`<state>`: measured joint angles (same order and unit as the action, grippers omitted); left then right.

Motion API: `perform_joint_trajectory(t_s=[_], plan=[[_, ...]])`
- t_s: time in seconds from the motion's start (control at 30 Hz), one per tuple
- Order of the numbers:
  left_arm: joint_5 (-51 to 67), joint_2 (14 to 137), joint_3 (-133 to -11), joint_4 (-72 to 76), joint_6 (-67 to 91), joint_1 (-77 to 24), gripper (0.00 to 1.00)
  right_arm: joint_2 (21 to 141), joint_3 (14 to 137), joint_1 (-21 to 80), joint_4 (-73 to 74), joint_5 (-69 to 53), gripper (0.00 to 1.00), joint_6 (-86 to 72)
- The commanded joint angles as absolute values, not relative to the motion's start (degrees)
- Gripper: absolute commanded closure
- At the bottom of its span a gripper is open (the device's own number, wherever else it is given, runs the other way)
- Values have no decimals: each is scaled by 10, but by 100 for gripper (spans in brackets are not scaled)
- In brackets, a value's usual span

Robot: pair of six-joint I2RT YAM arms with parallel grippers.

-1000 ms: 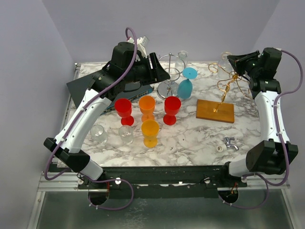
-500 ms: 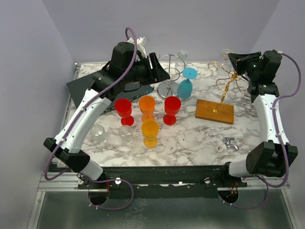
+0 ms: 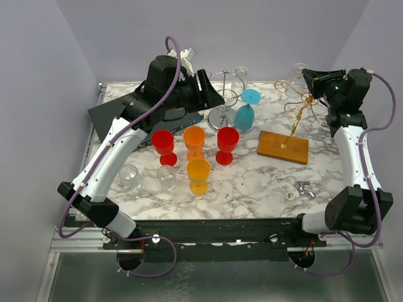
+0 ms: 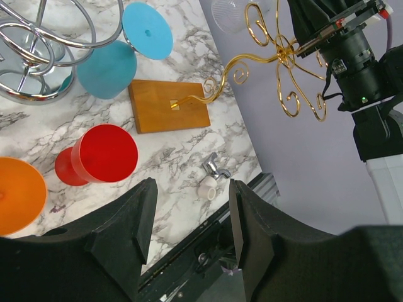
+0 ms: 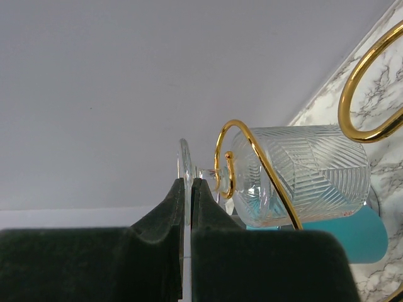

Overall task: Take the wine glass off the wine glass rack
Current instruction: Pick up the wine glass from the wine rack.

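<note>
Right pincer [image 5: 187,184]: closed on the thin foot [image 5: 183,157] of the clear wine glass [image 5: 302,173], the disc standing edge-on between the two fingers. Location of the glass: hung at the top of the gold wire rack [image 4: 284,50], at the far right of the tabletop [image 3: 252,182], above and behind the rack's wooden base [image 4: 169,106]. Governing relation: in the right wrist view the glass's long axis runs crosswise to the fingers. The foot is at the fingertips, the stem passes through a gold curl just beside them, and the patterned bowl lies beyond that curl. The curl therefore sits between foot and bowl. In my judgement the glass can only come free if the stem is drawn sideways out of the curl's open side, not pulled along its own axis. Left pincer [image 4: 192,189]: fingers apart, nothing between them, held over the chrome rack [image 3: 220,118] and well apart from the gold one. The right arm is the nearer. Brands, labels, writing: none legible in any view.
</note>
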<state>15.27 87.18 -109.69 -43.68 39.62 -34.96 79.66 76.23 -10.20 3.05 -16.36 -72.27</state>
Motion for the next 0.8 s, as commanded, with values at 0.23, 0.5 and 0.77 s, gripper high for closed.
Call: perform_joint_trajectory(t_s=[0.23,0.5,0.77], plan=[[157,849,-1096,-424,401,-347,45,759,764,-101,-2,-122,99,-757],[158,846,-1095,-422,403,-347,45,759,804,-102,58,-108,99,-710],[161,847,-1096,-422,405,-347,45,765,810,-101,56,-100,99,-698]])
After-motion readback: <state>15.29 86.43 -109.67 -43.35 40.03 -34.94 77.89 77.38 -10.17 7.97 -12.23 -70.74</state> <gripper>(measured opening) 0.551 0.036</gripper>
